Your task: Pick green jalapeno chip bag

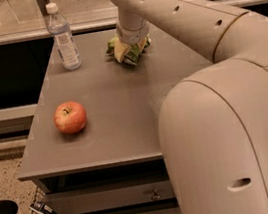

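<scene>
at the table (125, 115) rear, green jalapeno chip bag (138, 52) lies under claw (125, 50).

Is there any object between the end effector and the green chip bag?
Nothing visible does. The end effector is right on the green jalapeno chip bag; the water bottle and apple sit apart.

End effector (127, 50) on green jalapeno chip bag (138, 52), near water bottle (64, 39)
</scene>
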`<state>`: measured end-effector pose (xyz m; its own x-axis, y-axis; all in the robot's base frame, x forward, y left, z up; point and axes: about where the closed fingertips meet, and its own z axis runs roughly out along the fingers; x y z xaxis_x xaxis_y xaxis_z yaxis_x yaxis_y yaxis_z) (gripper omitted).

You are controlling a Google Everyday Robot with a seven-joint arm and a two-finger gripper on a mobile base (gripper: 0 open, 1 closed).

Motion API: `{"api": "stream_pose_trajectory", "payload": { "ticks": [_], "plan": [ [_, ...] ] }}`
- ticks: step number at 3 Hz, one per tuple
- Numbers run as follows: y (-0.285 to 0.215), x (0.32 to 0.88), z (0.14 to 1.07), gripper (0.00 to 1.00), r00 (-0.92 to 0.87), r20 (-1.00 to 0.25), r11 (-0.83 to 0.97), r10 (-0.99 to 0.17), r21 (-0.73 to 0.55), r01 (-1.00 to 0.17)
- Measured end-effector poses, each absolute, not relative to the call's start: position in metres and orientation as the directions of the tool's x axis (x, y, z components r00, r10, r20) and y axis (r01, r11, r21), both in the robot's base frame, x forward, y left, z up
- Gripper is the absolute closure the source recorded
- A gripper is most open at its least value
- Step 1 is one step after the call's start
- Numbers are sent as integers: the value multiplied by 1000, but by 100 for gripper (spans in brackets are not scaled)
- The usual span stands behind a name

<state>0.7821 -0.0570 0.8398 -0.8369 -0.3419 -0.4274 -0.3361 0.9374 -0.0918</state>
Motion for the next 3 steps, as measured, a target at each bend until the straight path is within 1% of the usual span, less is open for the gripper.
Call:
{"api": "stream_pose_trajectory", "payload": {
  "ticks": [1,2,3],
  "plan": [
    [-57,782,840,100,-837,-427,937,-342,-92,-336],
    [-48,770,874,100,-794,-453,909,-406,-106,-404],
    [-40,746,925,100,-722,-496,866,-483,-150,-477]
  ]
}}
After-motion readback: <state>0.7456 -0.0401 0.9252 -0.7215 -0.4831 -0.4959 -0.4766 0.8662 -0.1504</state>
